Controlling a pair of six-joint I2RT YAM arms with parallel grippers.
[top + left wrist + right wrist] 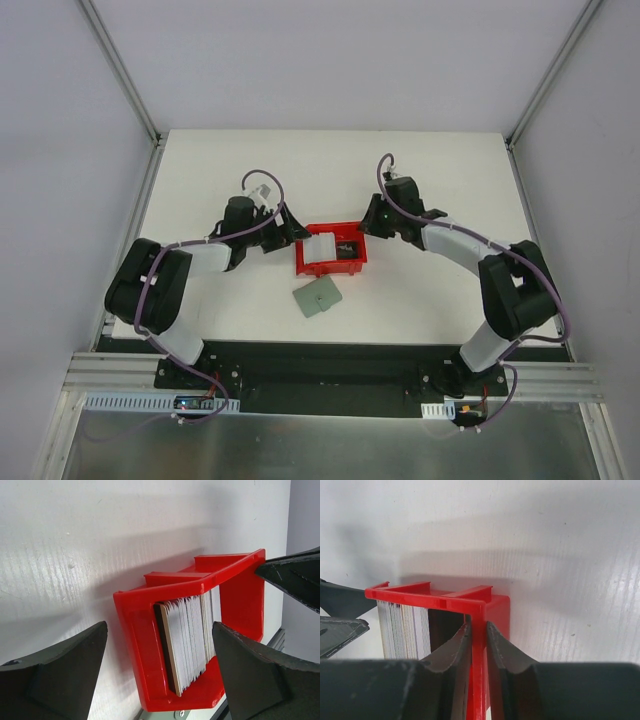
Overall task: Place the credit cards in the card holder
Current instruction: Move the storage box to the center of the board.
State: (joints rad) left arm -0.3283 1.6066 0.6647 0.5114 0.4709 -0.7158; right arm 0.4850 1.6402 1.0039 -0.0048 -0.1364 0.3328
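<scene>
The credit cards [187, 640] stand on edge as a pale stack with a dark one at its end, inside a red bin [331, 250] at the table's middle. The card holder [317, 298] lies shut and flat on the table just in front of the bin. My left gripper [159, 625] is open at the bin's left end, the card stack showing between its fingers, touching nothing. My right gripper [479, 622] is shut on the bin's right wall [480, 645], one finger inside next to the dark card [442, 630], one outside.
The red bin's rim [200, 582] rises above the cards. A right finger [295, 575] shows at the bin's far end in the left wrist view. White table [450, 180] lies all round; grey walls and rails edge it.
</scene>
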